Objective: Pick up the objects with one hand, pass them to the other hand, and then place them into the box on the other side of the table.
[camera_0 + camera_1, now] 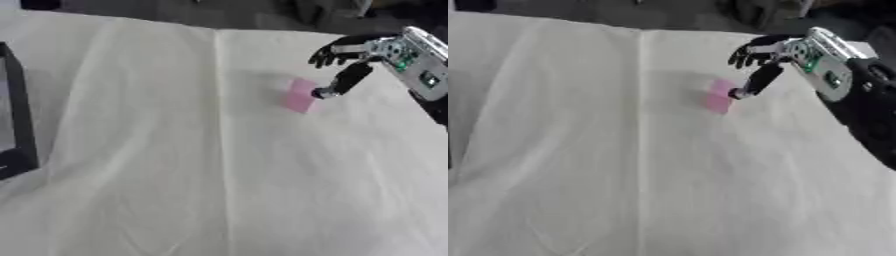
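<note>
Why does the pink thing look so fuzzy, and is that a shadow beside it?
Left eye view: the pink object is soft-edged, so its make is unclear; a faint grey shadow lies to its left on the white cloth. Right eye view: equally soft, the right hand slightly smeared; light is even, with no glare.

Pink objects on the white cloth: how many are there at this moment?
1. The pink object lies flat on the white cloth, right of the centre crease, with the thumb tip of the right hand at its right edge. The box interior is only partly visible.
</note>
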Controlling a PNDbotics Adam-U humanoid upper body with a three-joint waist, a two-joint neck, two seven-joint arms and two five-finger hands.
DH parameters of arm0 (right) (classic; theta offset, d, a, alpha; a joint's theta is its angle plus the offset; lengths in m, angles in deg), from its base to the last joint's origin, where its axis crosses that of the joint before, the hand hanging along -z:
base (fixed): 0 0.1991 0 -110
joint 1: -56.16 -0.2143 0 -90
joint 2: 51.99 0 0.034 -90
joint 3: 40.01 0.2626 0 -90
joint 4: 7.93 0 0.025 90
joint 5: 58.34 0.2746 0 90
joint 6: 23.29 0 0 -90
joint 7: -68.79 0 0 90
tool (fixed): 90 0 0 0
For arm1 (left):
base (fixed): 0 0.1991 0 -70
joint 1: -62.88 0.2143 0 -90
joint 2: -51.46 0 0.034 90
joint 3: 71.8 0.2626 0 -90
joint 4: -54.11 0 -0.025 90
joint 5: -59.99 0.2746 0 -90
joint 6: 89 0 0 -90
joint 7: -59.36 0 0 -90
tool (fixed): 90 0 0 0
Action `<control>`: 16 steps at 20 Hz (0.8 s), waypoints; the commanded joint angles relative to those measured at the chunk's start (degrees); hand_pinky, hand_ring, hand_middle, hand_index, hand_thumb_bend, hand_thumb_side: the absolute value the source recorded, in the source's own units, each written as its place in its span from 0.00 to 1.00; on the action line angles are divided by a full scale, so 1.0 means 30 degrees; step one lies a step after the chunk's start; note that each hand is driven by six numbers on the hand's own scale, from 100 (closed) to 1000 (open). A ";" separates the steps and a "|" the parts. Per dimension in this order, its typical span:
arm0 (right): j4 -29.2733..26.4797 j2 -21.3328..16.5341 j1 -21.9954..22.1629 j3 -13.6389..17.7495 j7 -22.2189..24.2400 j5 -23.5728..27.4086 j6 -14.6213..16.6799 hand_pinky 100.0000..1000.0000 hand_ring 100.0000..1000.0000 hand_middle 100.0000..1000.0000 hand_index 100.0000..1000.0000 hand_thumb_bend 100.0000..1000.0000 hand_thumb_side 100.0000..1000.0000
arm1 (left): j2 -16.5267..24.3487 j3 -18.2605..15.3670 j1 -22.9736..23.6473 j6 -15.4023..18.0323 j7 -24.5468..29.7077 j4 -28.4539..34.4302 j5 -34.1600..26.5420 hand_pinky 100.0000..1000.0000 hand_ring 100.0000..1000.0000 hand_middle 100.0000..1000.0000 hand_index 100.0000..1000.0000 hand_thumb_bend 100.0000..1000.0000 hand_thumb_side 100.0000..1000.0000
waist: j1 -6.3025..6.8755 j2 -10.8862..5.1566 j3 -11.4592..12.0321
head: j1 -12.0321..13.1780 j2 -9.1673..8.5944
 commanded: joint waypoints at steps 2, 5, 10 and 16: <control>0.0214 -0.0237 -0.0338 -0.0024 -0.0238 -0.0554 -0.0309 0.87 0.89 0.80 0.89 0.29 0.35 | 0.0154 -0.0183 -0.0173 0.0029 -0.0095 0.0334 -0.0032 0.76 0.69 0.80 0.91 0.20 1.00 | 0.0143 -0.0327 0.0043 | 0.0047 -0.0093; 0.0607 0.0020 -0.0427 -0.0071 -0.0301 -0.0822 -0.0332 0.86 0.89 0.80 0.89 0.28 0.37 | 0.0121 -0.0182 -0.0166 0.0039 -0.0086 0.0334 -0.0020 0.76 0.69 0.80 0.91 0.20 1.00 | 0.0159 -0.0293 0.0081 | 0.0060 -0.0127; 0.1066 0.0258 -0.0557 -0.0067 -0.0355 -0.1093 -0.0301 0.87 0.89 0.80 0.89 0.29 0.37 | 0.0089 -0.0213 -0.0157 0.0035 -0.0135 0.0334 -0.0008 0.77 0.69 0.80 0.91 0.20 1.00 | 0.0164 -0.0236 0.0135 | 0.0076 -0.0128; 0.1729 0.0555 -0.0711 -0.0189 -0.0515 -0.1962 -0.0249 0.87 0.88 0.80 0.88 0.35 0.36 | 0.0038 -0.0211 -0.0204 0.0078 -0.0076 0.0334 0.0015 0.77 0.69 0.80 0.90 0.20 1.00 | 0.0174 -0.0138 0.0244 | 0.0038 -0.0179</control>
